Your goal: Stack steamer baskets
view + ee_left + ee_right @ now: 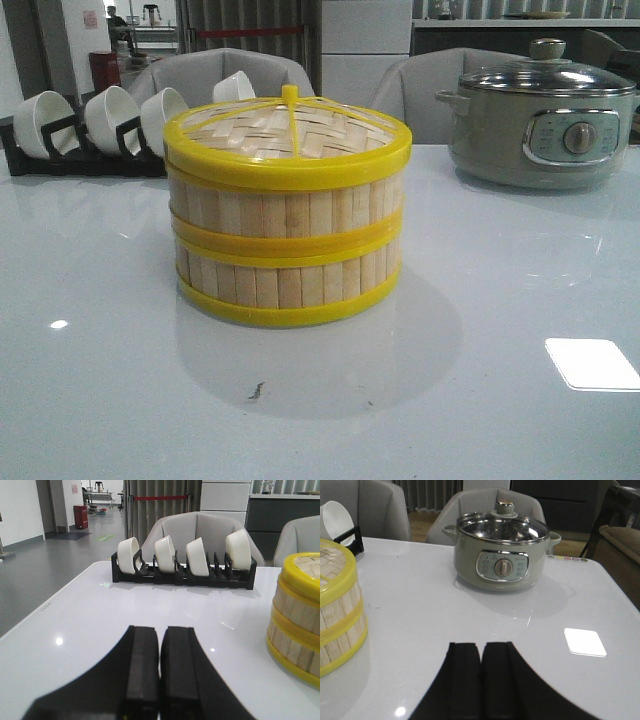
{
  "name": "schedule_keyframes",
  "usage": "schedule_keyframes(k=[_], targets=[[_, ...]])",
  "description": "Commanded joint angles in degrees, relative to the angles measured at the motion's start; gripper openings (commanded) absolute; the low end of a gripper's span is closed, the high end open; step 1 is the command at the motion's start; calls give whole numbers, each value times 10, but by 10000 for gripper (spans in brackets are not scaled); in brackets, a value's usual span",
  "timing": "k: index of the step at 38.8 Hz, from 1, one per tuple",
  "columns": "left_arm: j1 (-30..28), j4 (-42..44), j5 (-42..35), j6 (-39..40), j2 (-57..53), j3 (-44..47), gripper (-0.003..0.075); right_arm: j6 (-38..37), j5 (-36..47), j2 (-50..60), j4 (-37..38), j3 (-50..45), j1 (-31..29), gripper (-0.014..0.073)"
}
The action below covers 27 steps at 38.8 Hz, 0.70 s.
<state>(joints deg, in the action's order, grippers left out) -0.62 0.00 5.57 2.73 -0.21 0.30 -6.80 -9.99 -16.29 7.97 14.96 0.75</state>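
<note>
Front view: steamer baskets (288, 250) stacked, lid (287, 130) on top (yellow rims); both claws pressed closed, empty.

The front camera is sitting low and close, facing the stacked steamer baskets (288, 235). Both wrist cameras are looking forward over the table (90, 610), each catching the baskets' edge.

Looks like a showroom or office-style demo space, not a home kitchen: glossy white bench (520, 300), grey padded chairs (197, 530) at 12 o'clock, polished grey floor and red bin (80, 516) beyond at 10 o'clock, dark cabinet counter (280, 510) at 1 o'clock.
</note>
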Motion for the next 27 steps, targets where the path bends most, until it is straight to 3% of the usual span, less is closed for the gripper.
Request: schedule_keyframes(k=[1,12,27], targets=[[0,0,-44,3,-9,1,95,3,50,30,-1,-16,-2,52],[0,0,-44,3,-9,1,95,-1,87,146,-74,-150,-2,52],[0,0,-44,3,-8,1,95,0,60,181,-80,-159,-2,52]])
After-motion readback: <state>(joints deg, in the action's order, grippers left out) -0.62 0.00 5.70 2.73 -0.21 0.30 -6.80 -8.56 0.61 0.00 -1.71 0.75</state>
